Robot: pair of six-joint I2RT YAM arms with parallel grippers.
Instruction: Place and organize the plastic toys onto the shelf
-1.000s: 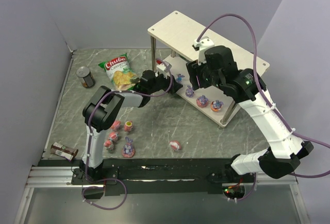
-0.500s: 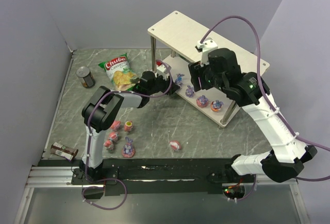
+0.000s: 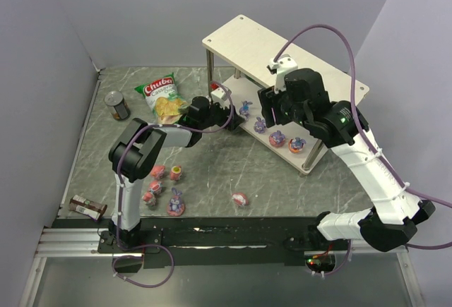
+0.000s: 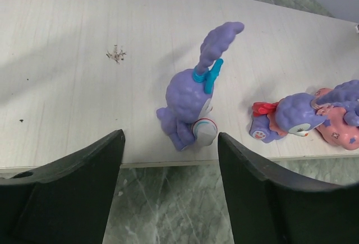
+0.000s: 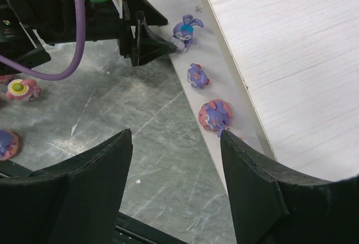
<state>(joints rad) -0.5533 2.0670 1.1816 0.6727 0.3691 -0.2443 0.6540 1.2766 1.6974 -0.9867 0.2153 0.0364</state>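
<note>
The shelf stands at the back right. On its lower board a purple bunny toy stands upright near the edge, with a purple toy lying beside a pink one. In the top view they form a row of bunny, purple toy and pink-based toys. My left gripper is open just in front of the bunny, not touching it. My right gripper hangs open and empty above the board's front edge. Several toys lie on the table, one apart.
A green chip bag and a dark can sit at the back left, beside the left forearm. A small dark jar lies at the near left edge. The shelf's metal posts rise near the left gripper.
My left gripper has opened and drawn back a little to the left, leaving the purple bunny standing on the lower board. The right arm has hardly moved.
</note>
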